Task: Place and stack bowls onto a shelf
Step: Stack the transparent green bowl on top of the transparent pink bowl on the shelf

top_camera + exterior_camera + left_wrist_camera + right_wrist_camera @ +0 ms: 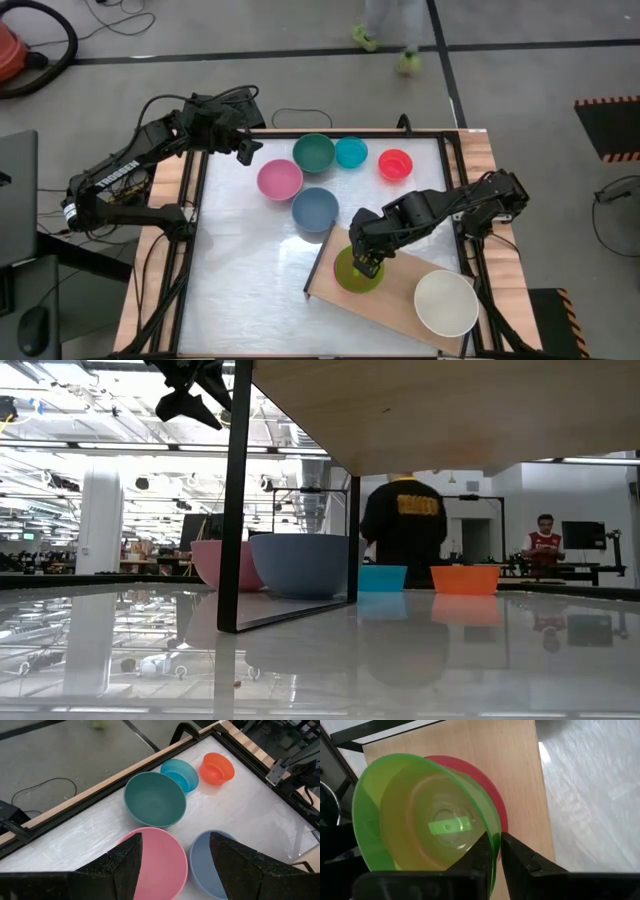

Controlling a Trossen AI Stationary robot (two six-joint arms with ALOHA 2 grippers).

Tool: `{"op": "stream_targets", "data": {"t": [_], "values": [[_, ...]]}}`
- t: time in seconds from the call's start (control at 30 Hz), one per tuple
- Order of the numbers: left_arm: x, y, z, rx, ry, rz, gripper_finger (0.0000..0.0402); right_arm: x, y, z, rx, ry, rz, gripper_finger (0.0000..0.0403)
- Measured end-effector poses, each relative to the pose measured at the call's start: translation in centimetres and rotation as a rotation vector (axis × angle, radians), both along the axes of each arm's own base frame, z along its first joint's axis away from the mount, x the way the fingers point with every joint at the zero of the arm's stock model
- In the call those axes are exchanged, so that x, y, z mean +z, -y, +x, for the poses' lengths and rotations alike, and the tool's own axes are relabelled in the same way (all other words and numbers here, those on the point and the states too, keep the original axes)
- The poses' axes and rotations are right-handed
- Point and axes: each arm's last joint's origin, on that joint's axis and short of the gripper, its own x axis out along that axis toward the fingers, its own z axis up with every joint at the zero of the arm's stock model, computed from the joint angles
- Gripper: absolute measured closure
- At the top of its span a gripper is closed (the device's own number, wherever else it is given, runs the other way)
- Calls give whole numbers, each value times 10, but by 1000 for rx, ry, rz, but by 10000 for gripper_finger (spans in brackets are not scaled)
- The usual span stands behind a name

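My right gripper (368, 264) is over the light-wood shelf (395, 285) and is shut on the lime green bowl (355, 272). In the right wrist view a magenta-red bowl (499, 812) shows under the green one. A white bowl (445, 302) sits on the shelf's near right end. The pink (279, 179), teal (313, 153), cyan (351, 152), red (396, 163) and blue-grey (315, 208) bowls rest on the tabletop. My left gripper (175, 870) is open and hangs in the air above the pink bowl (160, 860), touching nothing. My right gripper pinches the lime green bowl's rim (490, 827), with one finger inside the bowl and the other finger (520, 860) outside its wall. It reaches in from above, slanting from the table's right. The bowl is tilted over the magenta-red bowl; whether the two touch, I cannot tell.
The shelf stands raised on a dark leg (235, 500), with the tabletop running beneath it. The wood table frame (470, 170) borders the white surface. Bare tabletop lies at the near left (240, 290). People stand in the room beyond the table (402, 520).
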Motion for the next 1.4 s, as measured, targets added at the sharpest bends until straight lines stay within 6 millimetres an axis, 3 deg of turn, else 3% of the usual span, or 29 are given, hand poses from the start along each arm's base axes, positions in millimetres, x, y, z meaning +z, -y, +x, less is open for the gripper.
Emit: {"op": "stream_targets", "data": {"t": [0.37,0.7,0.87,1.0,1.13,1.33,1.4], "values": [[0,0,0,-3,-2,4,182,0,0,0,28,5,-7,327],[0,0,0,-12,-3,5,182,1,10,6,39,28,10,214],[0,0,0,-13,-3,5,182,11,20,8,23,56,10,198],[0,0,0,-13,-3,5,182,29,22,7,60,120,8,223],[0,0,0,-13,-3,5,182,42,25,4,86,150,4,274],[0,0,0,-12,-4,6,182,40,26,-1,127,95,-6,378],[0,0,0,-10,-5,9,182,35,29,0,109,83,-54,386]]}}
